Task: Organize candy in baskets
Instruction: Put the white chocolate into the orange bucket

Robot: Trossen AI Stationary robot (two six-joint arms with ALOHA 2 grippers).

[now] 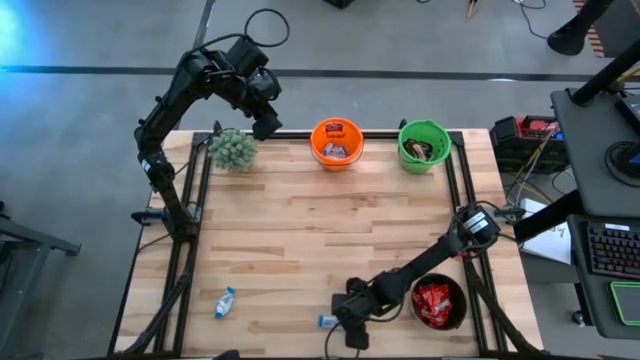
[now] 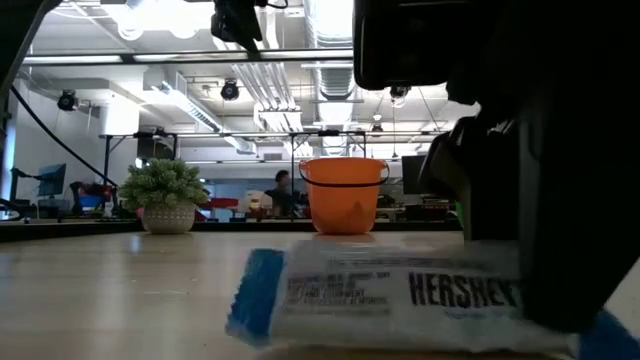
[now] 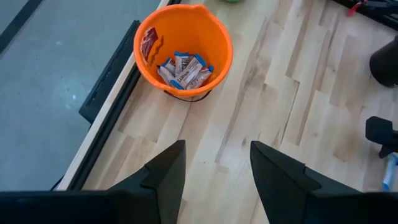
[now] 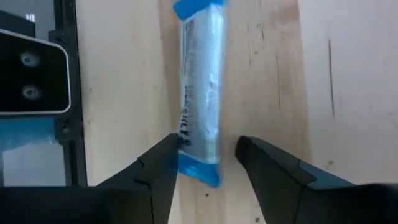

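Straddling a blue-and-white bar (image 4: pixel 200 93) at the tabletop's (image 1: pixel 320 230) near edge, the right fingers (image 4: pixel 163 163) stand open on either side, not yet gripping. The left fingers (image 3: pixel 169 167) hang open beside the orange basket (image 1: pixel 336 143), which already holds several bars. The green basket (image 1: pixel 423 145) and black basket (image 1: pixel 437 303) hold candy too. Another blue-and-white bar (image 1: pixel 225 301) lies loose; sorting looks nearly finished.

A bushy potted plant (image 1: pixel 232 150) stands at the wooden table's (image 1: pixel 300 250) far left corner.
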